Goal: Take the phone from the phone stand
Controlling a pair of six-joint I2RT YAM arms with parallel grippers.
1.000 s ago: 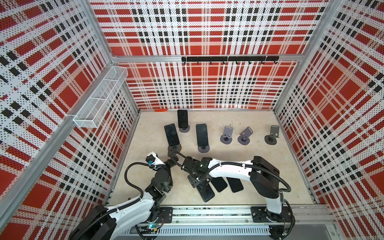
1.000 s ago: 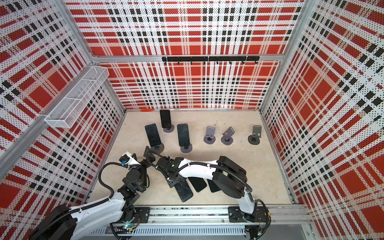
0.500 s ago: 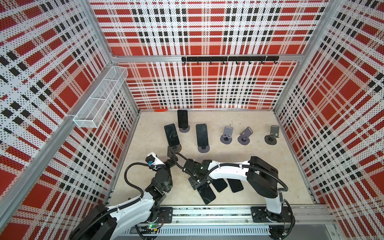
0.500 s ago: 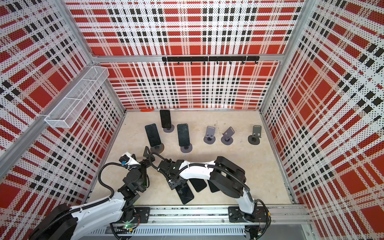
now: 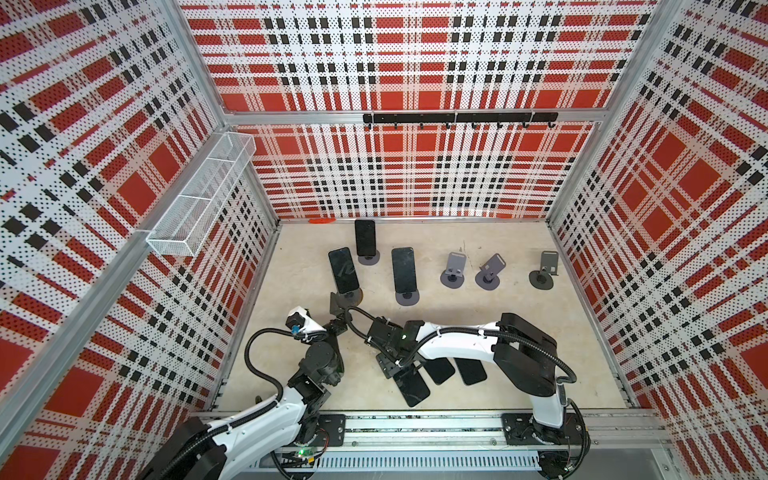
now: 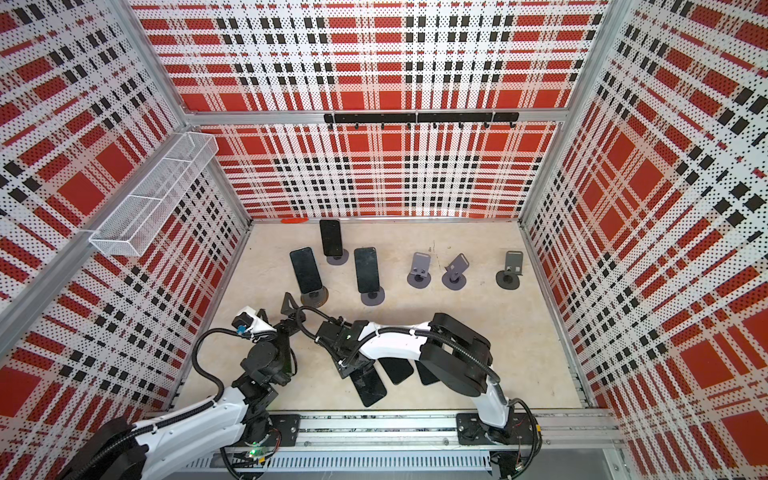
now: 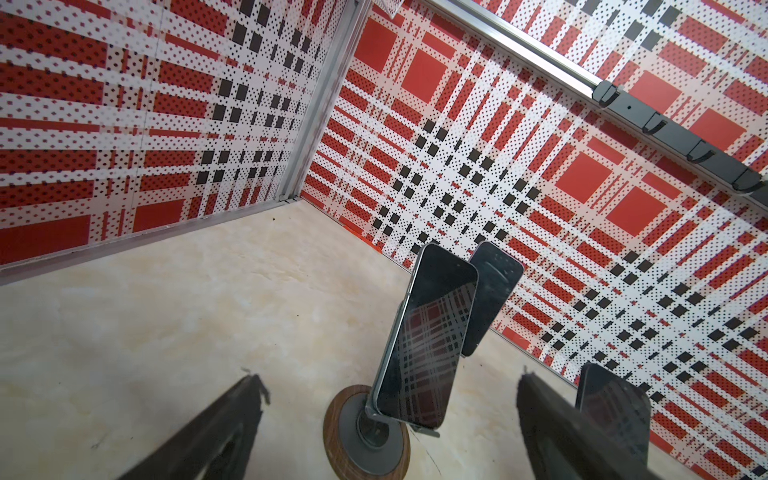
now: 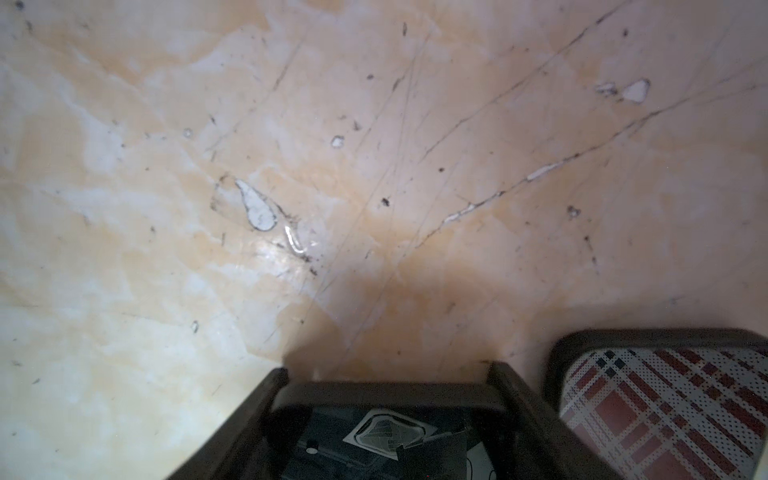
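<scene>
Left wrist view: the left gripper (image 7: 390, 379) is seen spread wide, with nothing held. Beyond its fingers a propped phone (image 7: 428, 345) is carried, leaning back, on a wood-ringed stand (image 7: 361, 440).

Right wrist view: the right gripper (image 8: 389, 370) is closed across the width of a held phone (image 8: 386, 424), kept low over the table (image 8: 374, 166). Whether phone and table touch cannot be told. A flat phone (image 8: 665, 411) lies just beside it, plaid reflected in its glass.

In both top views, twelve o'clock is taken toward the back wall. The propped phone (image 5: 343, 270) is found at twelve o'clock of the left gripper, near it but apart. The held phone (image 5: 413, 386) juts out at five o'clock of the right gripper (image 5: 392, 361). At its three o'clock the flat phone (image 5: 440, 370) and a second flat phone (image 5: 470, 370) are laid on the table.

Two further stands are each loaded, with a rear phone (image 5: 365, 237) and a middle phone (image 5: 404, 270). Three grey stands (image 5: 455, 268) are lined up toward three o'clock of these, plates exposed.

A wire basket (image 5: 199, 199), split into three compartments, is fixed to the wall at ten o'clock. Its mesh floor is seen through every compartment.
</scene>
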